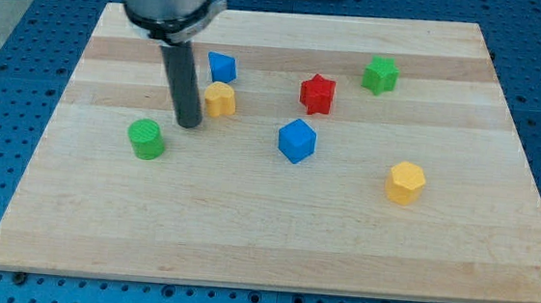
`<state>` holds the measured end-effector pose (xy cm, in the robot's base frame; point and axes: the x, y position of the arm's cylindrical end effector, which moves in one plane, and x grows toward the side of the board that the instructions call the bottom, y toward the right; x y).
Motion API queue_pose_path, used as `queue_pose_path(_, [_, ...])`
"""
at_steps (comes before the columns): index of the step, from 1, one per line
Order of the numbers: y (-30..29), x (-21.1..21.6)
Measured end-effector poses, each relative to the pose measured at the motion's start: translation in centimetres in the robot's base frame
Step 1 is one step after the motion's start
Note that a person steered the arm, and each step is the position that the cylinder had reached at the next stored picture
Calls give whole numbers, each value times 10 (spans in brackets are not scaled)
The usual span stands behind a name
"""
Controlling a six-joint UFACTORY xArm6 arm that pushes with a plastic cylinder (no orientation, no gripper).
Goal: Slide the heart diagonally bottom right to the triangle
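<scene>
A yellow heart block [221,99] lies left of the board's middle. A blue triangle block [222,67] sits directly above it in the view, almost touching it. My tip [188,124] rests on the board just left of the heart and slightly below it, close against its left side; I cannot tell whether they touch. The rod comes down from the arm's metal end at the view's top left.
A green cylinder [146,139] lies to the lower left of my tip. A red star [318,93], a green block [381,75], a blue cube [296,140] and a yellow hexagon [405,182] lie to the right. The wooden board [262,253] ends on a blue pegboard.
</scene>
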<state>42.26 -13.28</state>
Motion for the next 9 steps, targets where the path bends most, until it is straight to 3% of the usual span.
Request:
queue_pose_path(5, [-6, -48])
queue_pose_path(9, [35, -43])
